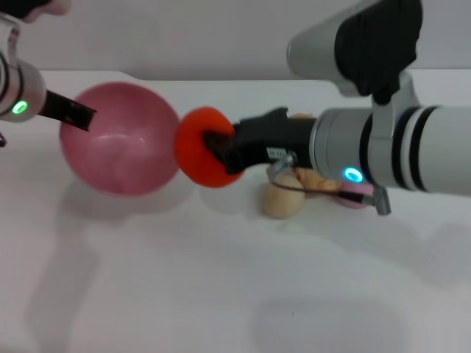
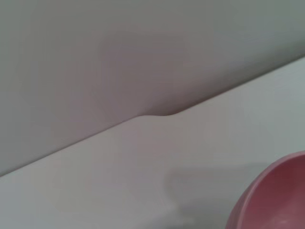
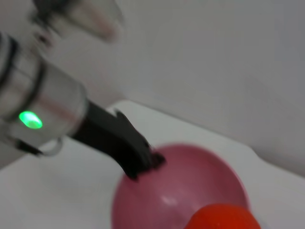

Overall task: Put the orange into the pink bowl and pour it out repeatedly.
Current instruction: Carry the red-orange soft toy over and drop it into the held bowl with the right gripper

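- The orange (image 1: 204, 147) is held in the right gripper (image 1: 221, 148), whose black fingers are clenched into its right side; it hangs off the table (image 1: 221, 279), directly ahead of the fingertips.
- The orange sits at the right rim of the pink bowl (image 1: 121, 140), touching or just overlapping it in the head view; the right wrist view shows the orange (image 3: 221, 217) at the near edge of the bowl (image 3: 190, 181).
- The left gripper (image 1: 77, 116) is clamped on the bowl's left rim, the bowl lying ahead of it, tilted so its opening faces up toward the head camera; the right wrist view shows those fingers (image 3: 143, 160) pinching the rim.
- The left wrist view shows only a slice of the bowl's rim (image 2: 271, 200) and bare table (image 2: 143, 162).
- Behind the right gripper, under its wrist, lie a small beige ball (image 1: 281, 198), a pale toy (image 1: 313, 179) and a pink round fruit (image 1: 352, 197), close together.
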Motion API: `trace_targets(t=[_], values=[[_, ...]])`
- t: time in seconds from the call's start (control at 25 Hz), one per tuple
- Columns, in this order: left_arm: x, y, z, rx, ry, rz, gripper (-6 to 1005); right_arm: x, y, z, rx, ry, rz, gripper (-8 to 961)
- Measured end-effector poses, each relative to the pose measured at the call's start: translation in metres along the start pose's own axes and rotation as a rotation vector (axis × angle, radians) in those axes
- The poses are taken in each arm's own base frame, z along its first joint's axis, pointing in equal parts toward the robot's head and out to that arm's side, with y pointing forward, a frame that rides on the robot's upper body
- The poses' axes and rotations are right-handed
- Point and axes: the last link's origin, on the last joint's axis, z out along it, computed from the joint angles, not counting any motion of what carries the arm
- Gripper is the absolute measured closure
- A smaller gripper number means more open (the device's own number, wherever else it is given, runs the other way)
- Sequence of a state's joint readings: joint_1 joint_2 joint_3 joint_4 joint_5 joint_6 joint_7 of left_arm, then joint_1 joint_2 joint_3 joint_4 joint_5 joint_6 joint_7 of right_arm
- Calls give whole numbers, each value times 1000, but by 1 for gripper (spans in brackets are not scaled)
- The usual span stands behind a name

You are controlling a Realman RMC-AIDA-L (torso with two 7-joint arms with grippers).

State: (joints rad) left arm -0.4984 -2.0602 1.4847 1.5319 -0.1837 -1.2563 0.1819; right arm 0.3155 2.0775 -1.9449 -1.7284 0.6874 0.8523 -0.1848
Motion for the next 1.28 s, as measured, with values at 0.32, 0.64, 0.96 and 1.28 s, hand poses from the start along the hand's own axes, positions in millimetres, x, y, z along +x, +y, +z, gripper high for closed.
trace_targets(t=[0.32,0.64,0.96,1.28], values=[[9,41,0,-107,17,90,964,-20,10,-10,-17,-58,-42,865],[18,52,-3,-137,40,114,964,-11,-5,-1,12,-35,1,895],[23,55,-4,-146,51,124,964,-8,-8,3,17,-28,9,811],[23,56,-4,-143,51,135,964,-10,-20,-4,60,-47,24,429]])
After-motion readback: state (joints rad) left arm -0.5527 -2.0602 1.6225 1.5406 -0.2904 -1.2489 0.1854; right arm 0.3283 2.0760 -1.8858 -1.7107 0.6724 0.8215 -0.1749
